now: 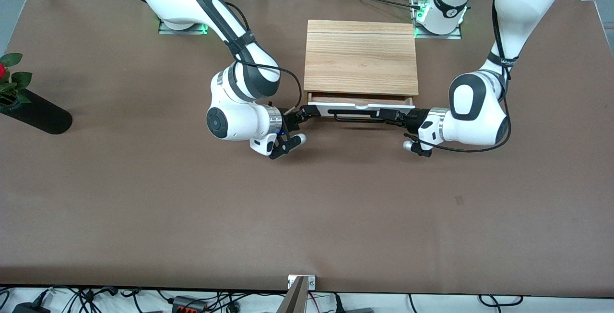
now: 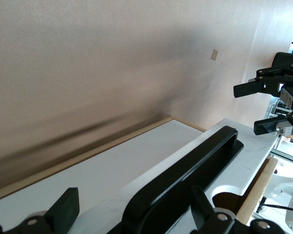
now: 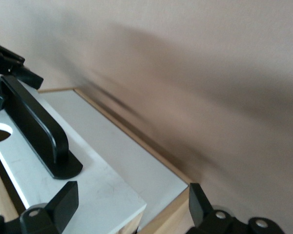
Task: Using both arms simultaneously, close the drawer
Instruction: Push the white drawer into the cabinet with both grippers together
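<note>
Right now we are seeing two arms, both bent low and reaching in sideways at the drawer (image 1: 360, 107), one from each end of it. We are tracking the right gripper (image 1: 307, 111) at the drawer front's corner toward the right arm's end of the table, fingers spread wide, one finger (image 3: 63, 202) over the white panel and the other (image 3: 198, 204) off past the panel's end. We are tracking the left gripper (image 1: 394, 114) at the other end of the front, also spread wide, its fingers (image 2: 63, 207) straddling the end of the black bar handle (image 1: 357, 117) without clamping it, as far as the left wrist view shows. We are noting the drawer sitting slightly pulled out of the light-wood box (image 1: 360, 57), a thin strip of brown interior showing between the white panel and the box's front edge. We are placing the box mid-table between the two arm bases, drawer front facing the front camera. We are seeing wide open brown table (image 1: 307, 217) nearer the front camera, nothing lying in front of the drawer. We are counting one drawer, one handle, one box, two grippers, plus one black vase (image 1: 38, 111) with a red flower at the table edge toward the right arm's end, well apart from the box.
</note>
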You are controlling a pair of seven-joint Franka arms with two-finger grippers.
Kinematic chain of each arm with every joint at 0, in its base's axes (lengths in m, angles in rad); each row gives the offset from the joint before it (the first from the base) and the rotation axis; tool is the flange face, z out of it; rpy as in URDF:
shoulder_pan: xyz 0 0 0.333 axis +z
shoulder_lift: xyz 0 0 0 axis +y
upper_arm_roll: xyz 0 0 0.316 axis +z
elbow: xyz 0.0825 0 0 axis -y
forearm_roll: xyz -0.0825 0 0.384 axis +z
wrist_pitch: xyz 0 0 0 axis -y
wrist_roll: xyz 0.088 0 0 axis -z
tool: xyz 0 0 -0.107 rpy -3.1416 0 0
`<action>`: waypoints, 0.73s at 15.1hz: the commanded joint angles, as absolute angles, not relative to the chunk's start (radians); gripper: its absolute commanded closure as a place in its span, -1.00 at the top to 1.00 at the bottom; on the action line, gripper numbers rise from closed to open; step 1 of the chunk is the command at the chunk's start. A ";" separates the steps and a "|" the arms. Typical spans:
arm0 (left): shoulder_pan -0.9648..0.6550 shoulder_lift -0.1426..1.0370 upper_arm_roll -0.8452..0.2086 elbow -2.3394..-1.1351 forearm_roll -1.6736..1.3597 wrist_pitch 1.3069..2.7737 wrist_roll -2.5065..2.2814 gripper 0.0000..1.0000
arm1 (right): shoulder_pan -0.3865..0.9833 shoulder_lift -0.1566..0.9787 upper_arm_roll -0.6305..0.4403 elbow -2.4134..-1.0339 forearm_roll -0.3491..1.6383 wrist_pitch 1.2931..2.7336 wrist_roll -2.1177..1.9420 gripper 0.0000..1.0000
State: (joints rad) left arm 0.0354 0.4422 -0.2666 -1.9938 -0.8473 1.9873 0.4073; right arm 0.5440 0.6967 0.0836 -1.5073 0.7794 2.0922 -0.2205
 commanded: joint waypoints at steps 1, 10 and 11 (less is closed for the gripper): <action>0.052 0.396 -0.279 -2.054 -0.877 1.967 0.431 1.00 | 0.540 0.689 0.089 -1.517 0.799 2.034 -0.279 1.00; 0.057 0.357 -0.278 -2.106 -0.877 1.911 0.420 1.00 | 0.569 0.703 0.089 -1.519 0.799 2.020 -0.285 1.00; 0.057 0.359 -0.278 -2.106 -0.877 1.910 0.420 1.00 | 0.571 0.704 0.089 -1.519 0.799 2.019 -0.285 1.00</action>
